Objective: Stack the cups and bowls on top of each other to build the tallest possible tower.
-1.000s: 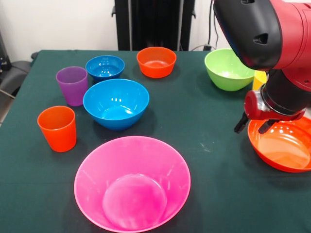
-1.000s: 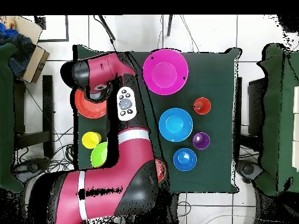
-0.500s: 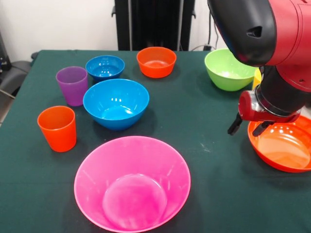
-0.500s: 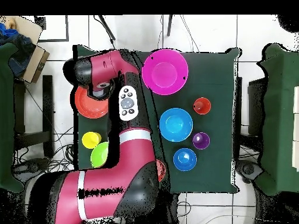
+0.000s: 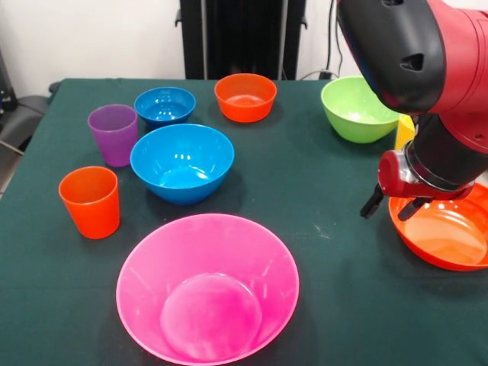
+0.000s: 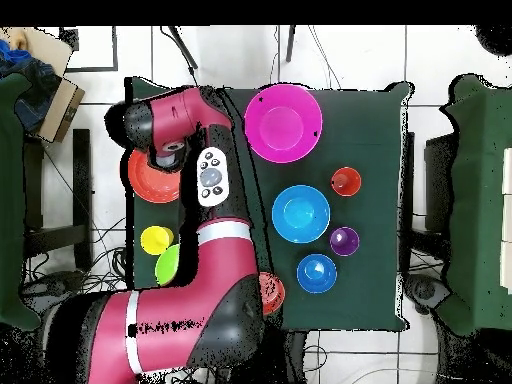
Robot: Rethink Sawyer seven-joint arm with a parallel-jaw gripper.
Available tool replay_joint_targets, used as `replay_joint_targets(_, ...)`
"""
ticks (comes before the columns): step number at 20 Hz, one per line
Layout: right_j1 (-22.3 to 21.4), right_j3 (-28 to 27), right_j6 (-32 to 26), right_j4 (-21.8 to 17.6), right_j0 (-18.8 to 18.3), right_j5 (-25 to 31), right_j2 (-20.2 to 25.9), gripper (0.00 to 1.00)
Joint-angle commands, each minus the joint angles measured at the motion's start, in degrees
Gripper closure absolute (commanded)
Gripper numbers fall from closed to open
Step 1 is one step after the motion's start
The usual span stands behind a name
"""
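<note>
**Hand poised at the rim of the large orange bowl**

The hand (image 5: 390, 206) hangs at the inner edge of the large orange bowl (image 5: 442, 236), its two dark fingers spread apart with the bowl's rim showing between them; whether they touch the rim cannot be told, and they hold nothing. Just behind the hand stands the yellow cup (image 5: 405, 126), mostly hidden by the arm, with the lime green bowl (image 5: 357, 108) beside it. Across the counter (image 5: 328, 290), well away from the hand, sit the very large pink bowl (image 5: 207, 287), the medium blue bowl (image 5: 182, 162), the small blue bowl (image 5: 165, 105), the small orange bowl (image 5: 245, 97), the purple cup (image 5: 113, 134) and the orange cup (image 5: 91, 201). All stand upright and separate, nothing stacked.
</note>
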Motion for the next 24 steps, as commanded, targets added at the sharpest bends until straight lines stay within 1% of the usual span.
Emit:
replay_joint_targets(1, 1.2, -0.6, 10.0, 0.9, 2.0, -3.3, 1.3, 0.00)
replay_joint_targets(3, 1.2, -0.2, 10.4, 1.1, 2.3, -3.8, 1.0, 0.00)
replay_joint_targets(7, 2.0, -1.0, 10.3, 1.4, 2.6, -3.7, 0.8, 0.00)
replay_joint_targets(10, 2.1, -1.1, 9.6, 1.7, 2.1, -4.1, 0.3, 0.00)
replay_joint_targets(19, 3.1, -2.0, 9.2, 2.5, 2.3, -5.1, -0.8, 0.00)
replay_joint_targets(21, 2.9, -1.2, 9.2, 2.7, 2.3, -5.7, -1.0, 0.00)
replay_joint_targets(24, 3.3, -1.5, 9.2, 2.9, 2.5, -5.9, -1.3, 0.00)
